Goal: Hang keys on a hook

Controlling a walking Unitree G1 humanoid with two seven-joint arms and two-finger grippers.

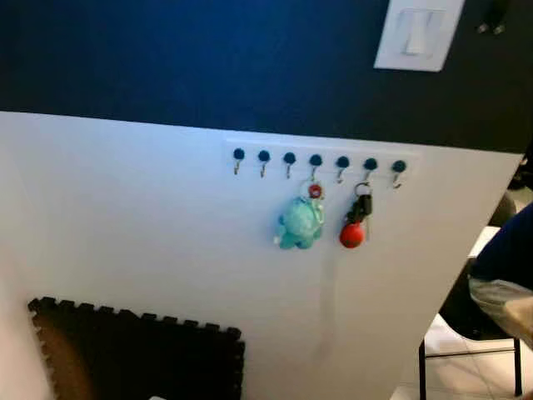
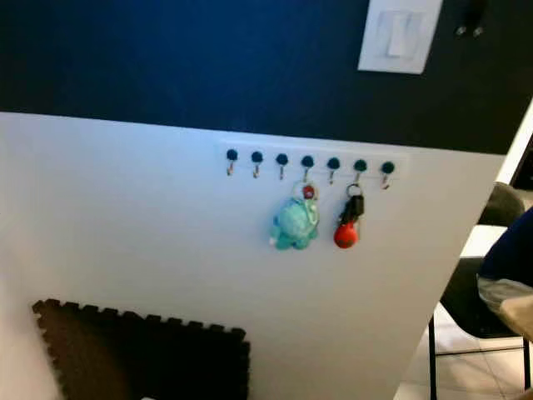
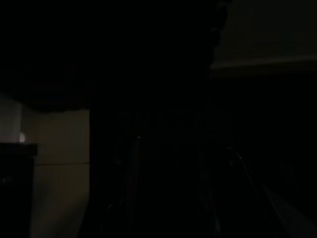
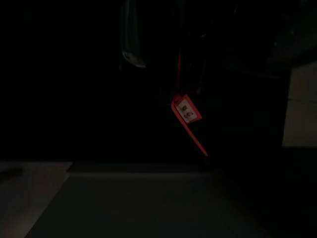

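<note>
Both head eyes face a white wall panel, sharing the row of dark-knobbed hooks point(image 1: 316, 162) near one o'clock; wrist views sit in darkness.

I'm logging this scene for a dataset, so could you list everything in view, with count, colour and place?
hooks: seven, dark knobs, in a row on the white wall
plush: one, teal, hanging from the fourth hook from the left
keys: one bunch, black with a red ball, hanging from the sixth hook
switch: one, white, on the dark wall above
mat: one, dark foam, low against the white wall
chair: one, black, at right
person: one, partly seen at the right edge
tag: one, red, dangling in the dark right wrist view
pincers: too dark to judge
</note>
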